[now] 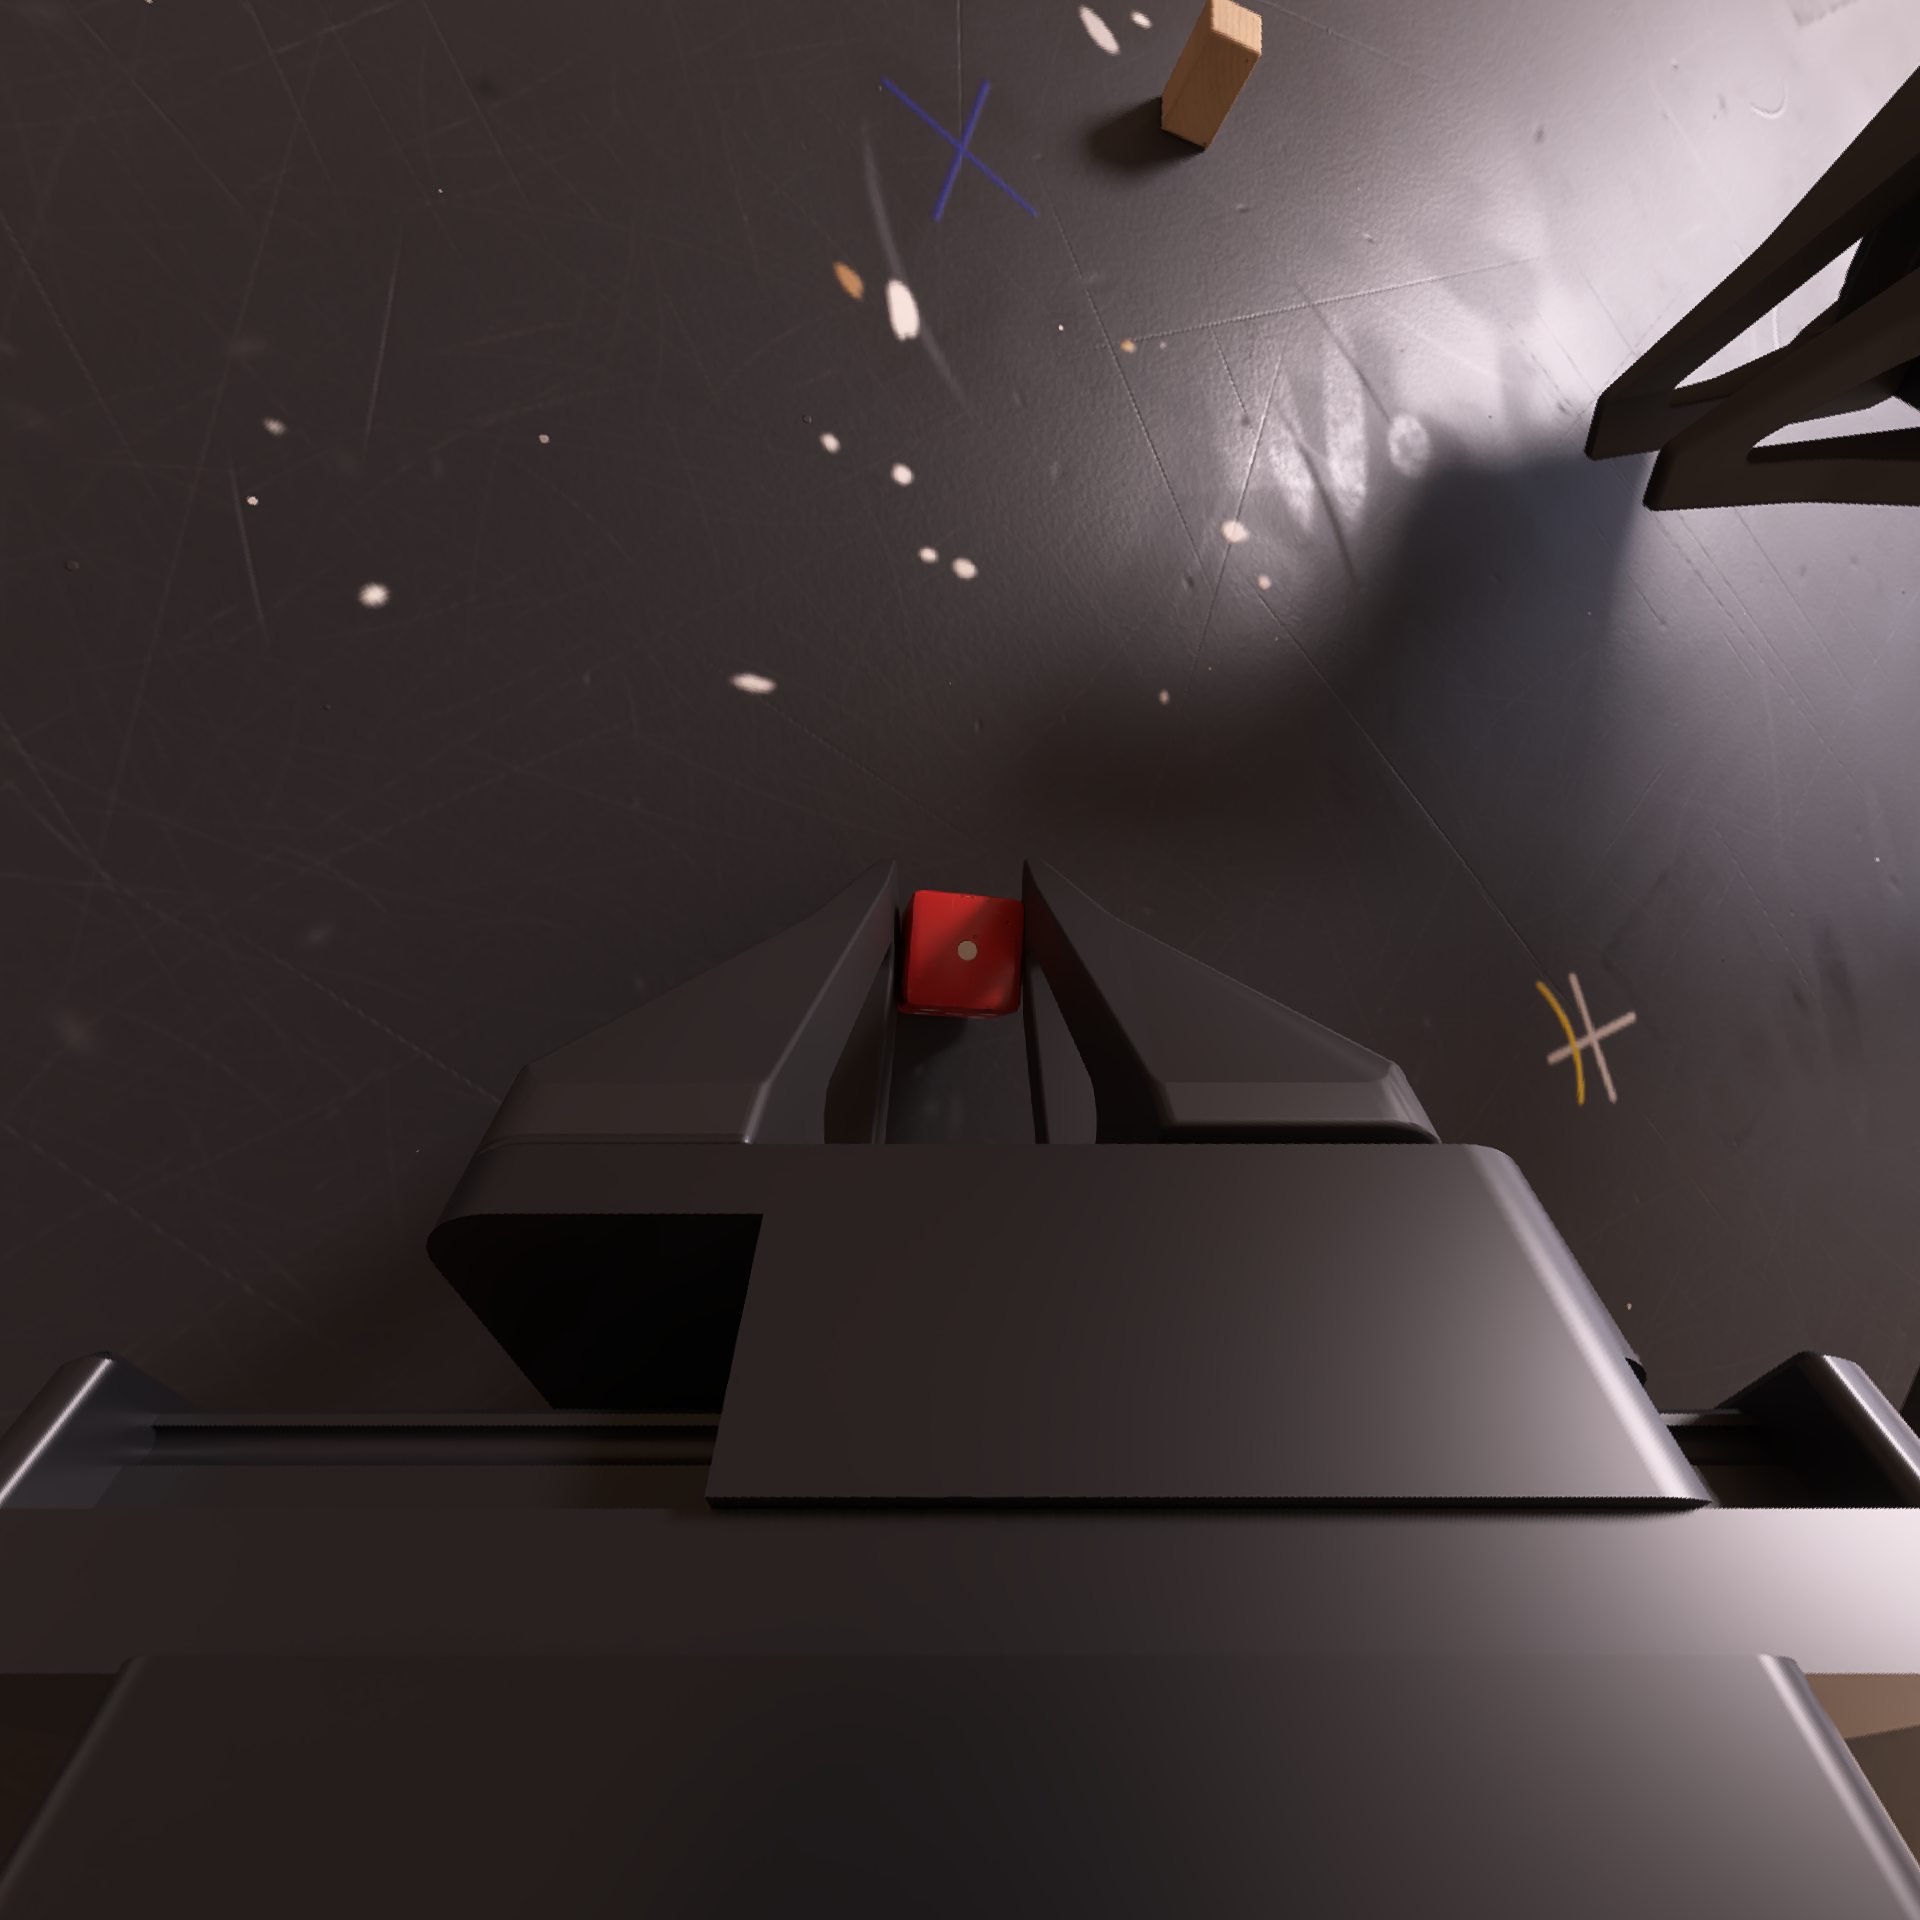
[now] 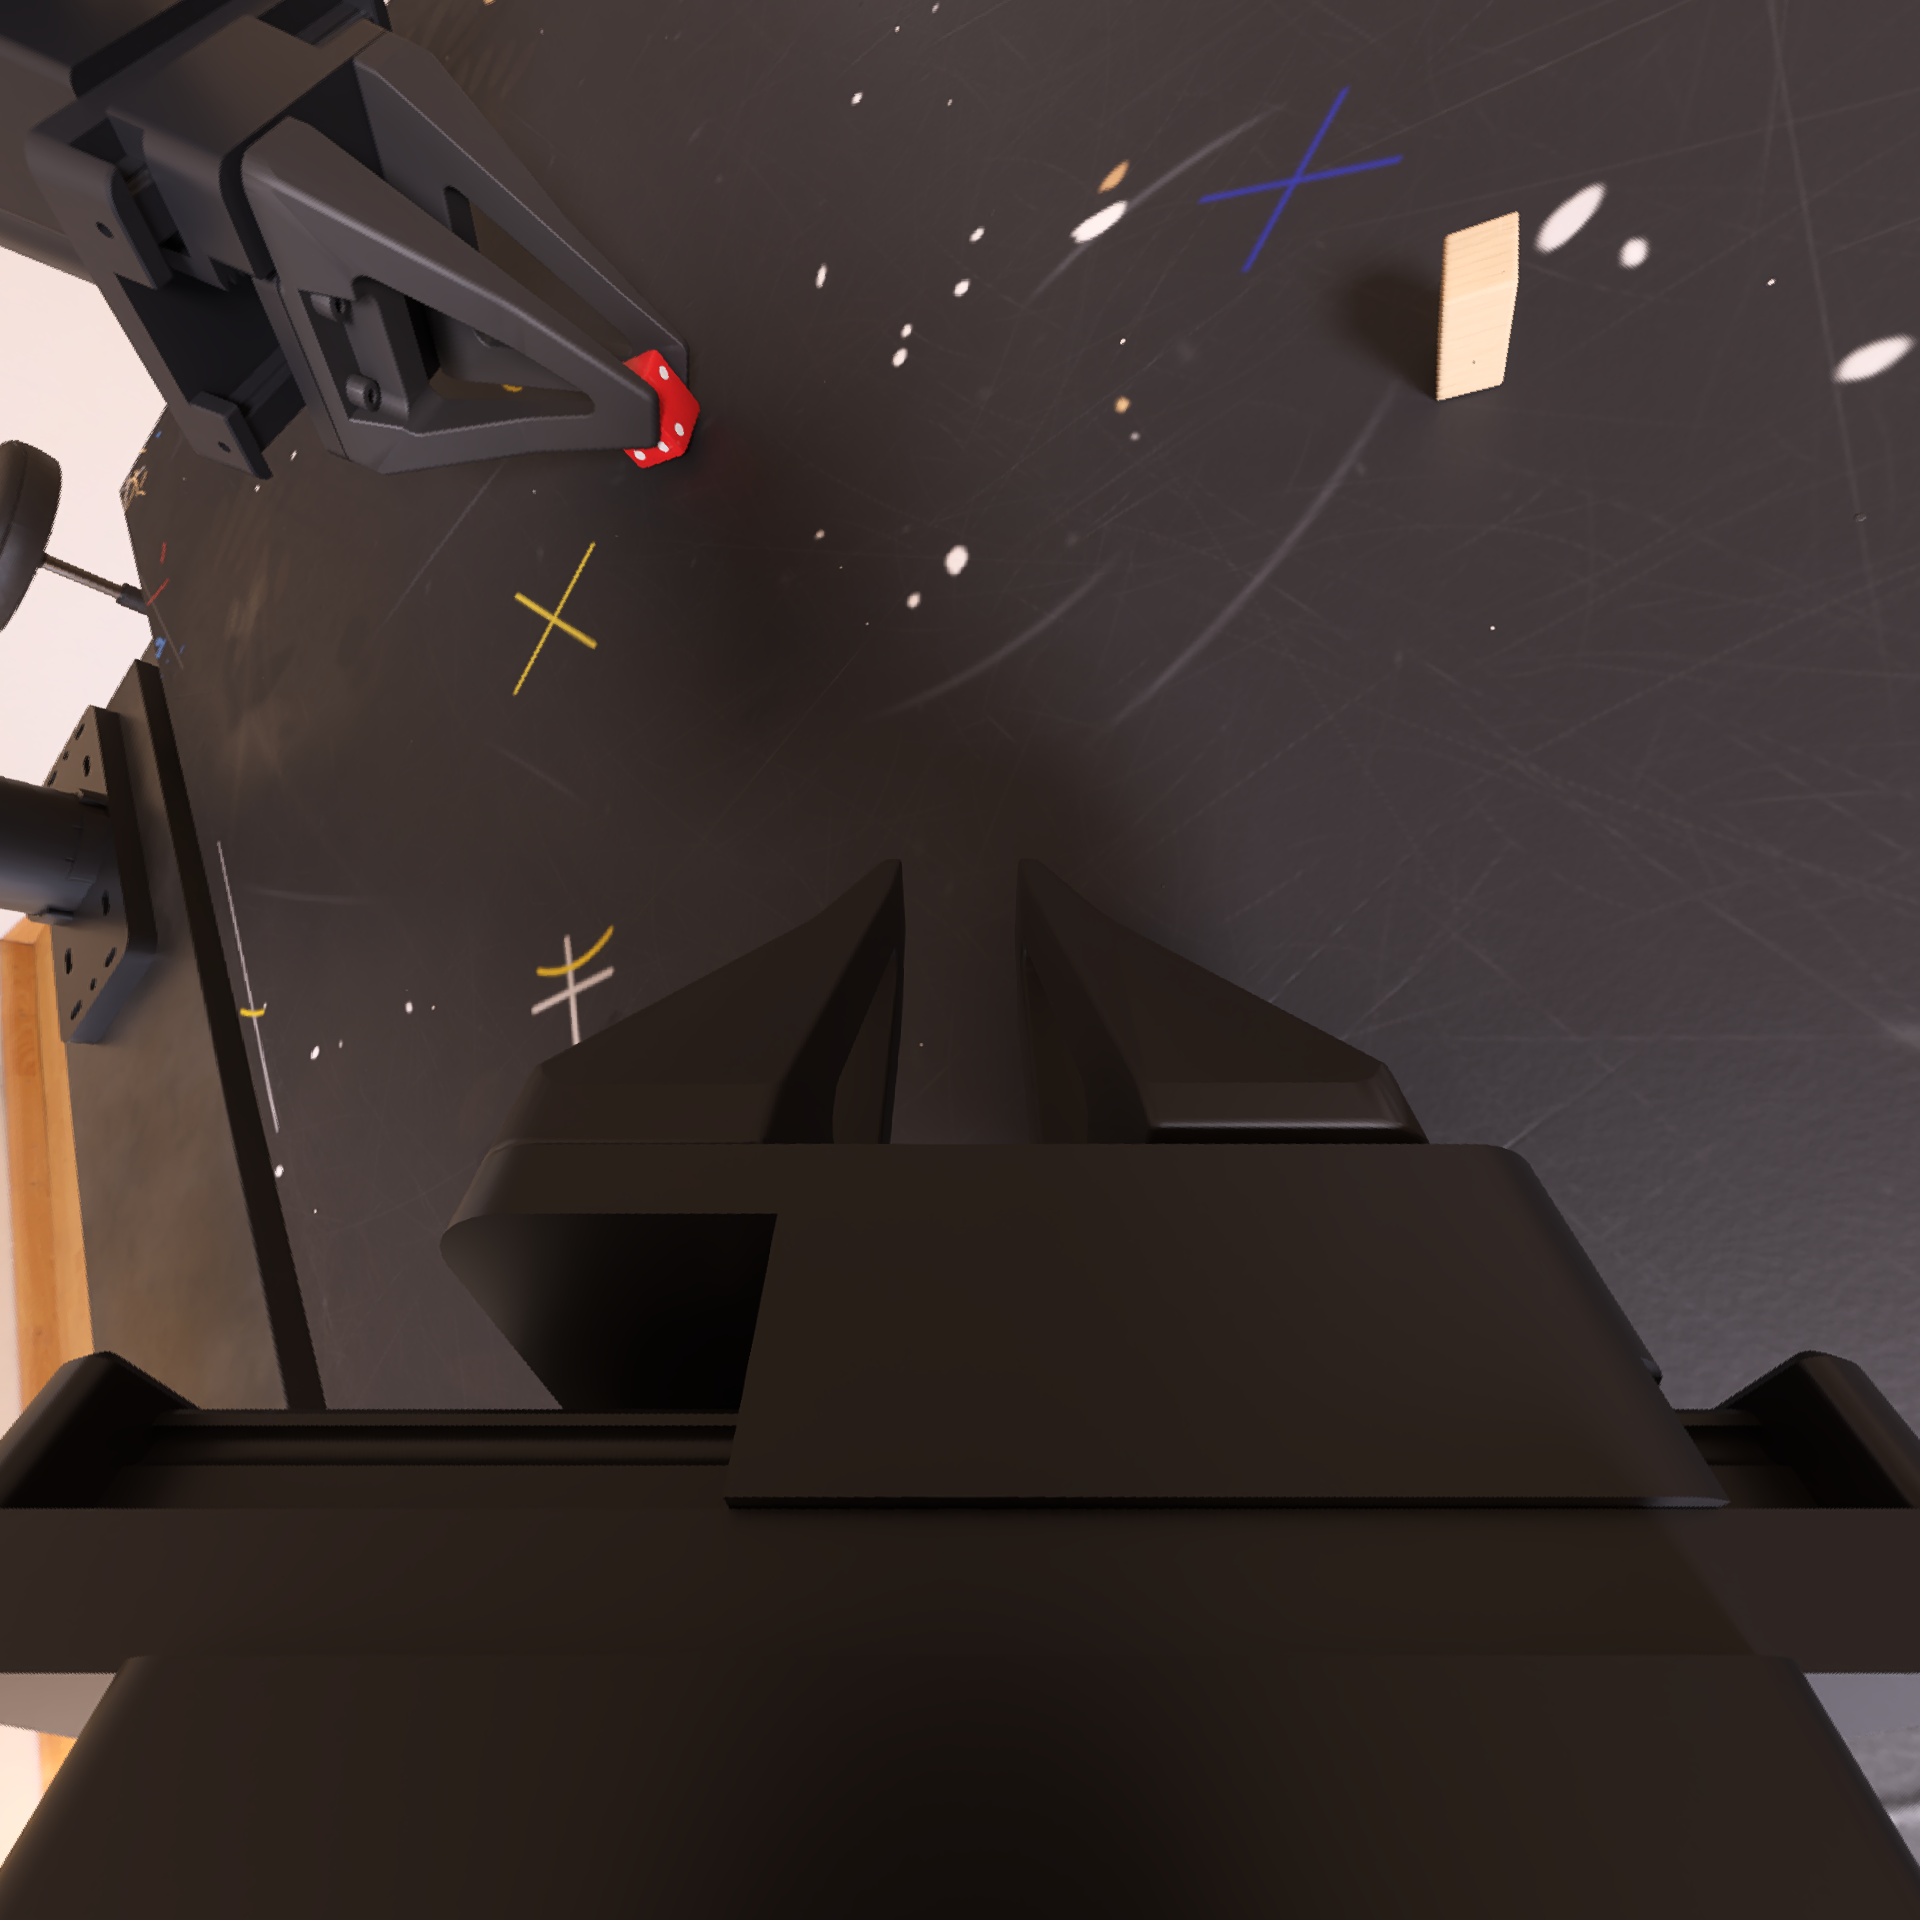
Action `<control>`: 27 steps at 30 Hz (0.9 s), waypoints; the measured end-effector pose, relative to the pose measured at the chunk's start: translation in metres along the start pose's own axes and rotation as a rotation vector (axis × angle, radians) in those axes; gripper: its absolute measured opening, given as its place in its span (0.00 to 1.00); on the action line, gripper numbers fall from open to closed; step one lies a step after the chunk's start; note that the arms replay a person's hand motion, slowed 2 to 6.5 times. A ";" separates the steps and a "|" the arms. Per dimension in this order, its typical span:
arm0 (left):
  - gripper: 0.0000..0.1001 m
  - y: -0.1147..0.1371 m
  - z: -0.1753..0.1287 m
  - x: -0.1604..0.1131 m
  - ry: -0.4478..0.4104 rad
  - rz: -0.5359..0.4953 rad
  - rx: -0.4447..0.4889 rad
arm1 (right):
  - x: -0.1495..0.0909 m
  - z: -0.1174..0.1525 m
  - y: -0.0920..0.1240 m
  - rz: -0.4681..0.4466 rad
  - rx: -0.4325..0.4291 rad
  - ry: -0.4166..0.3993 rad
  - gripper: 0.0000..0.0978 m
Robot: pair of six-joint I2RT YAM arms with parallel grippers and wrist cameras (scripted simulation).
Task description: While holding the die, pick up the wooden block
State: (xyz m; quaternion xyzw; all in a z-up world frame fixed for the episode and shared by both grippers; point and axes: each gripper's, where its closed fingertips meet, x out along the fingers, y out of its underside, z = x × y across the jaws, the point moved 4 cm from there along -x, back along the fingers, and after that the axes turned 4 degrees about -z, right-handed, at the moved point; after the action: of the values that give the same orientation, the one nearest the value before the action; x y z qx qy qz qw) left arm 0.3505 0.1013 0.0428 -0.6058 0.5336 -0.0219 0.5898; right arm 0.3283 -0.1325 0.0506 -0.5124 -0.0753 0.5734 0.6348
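Observation:
My left gripper (image 1: 960,883) is shut on a red die (image 1: 961,952) with white pips, held above the dark table. It also shows in the right wrist view (image 2: 665,416) at upper left, with the die (image 2: 665,410) at its fingertips. The wooden block (image 1: 1210,73), a pale upright rectangular piece, stands on the table far ahead at the top of the left wrist view, and at upper right in the right wrist view (image 2: 1477,307). My right gripper (image 2: 960,883) is open and empty, above the table, well short of the block. It also shows at the right edge of the left wrist view (image 1: 1631,457).
The dark scratched table (image 2: 1351,727) carries white paint specks, a blue cross mark (image 2: 1299,177) near the block, a yellow cross (image 2: 556,618) and a white-and-yellow mark (image 2: 571,977). An arm base and mounting plate (image 2: 94,883) stand at the table's left edge.

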 end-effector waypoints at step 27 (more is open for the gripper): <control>0.20 0.000 0.001 0.000 0.008 -0.002 -0.019 | 0.000 -0.001 0.000 -0.001 0.012 -0.001 0.19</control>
State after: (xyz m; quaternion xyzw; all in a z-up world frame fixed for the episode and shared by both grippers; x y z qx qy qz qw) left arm 0.3512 0.1017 0.0425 -0.6118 0.5352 -0.0199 0.5820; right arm 0.3289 -0.1332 0.0502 -0.5081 -0.0725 0.5739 0.6381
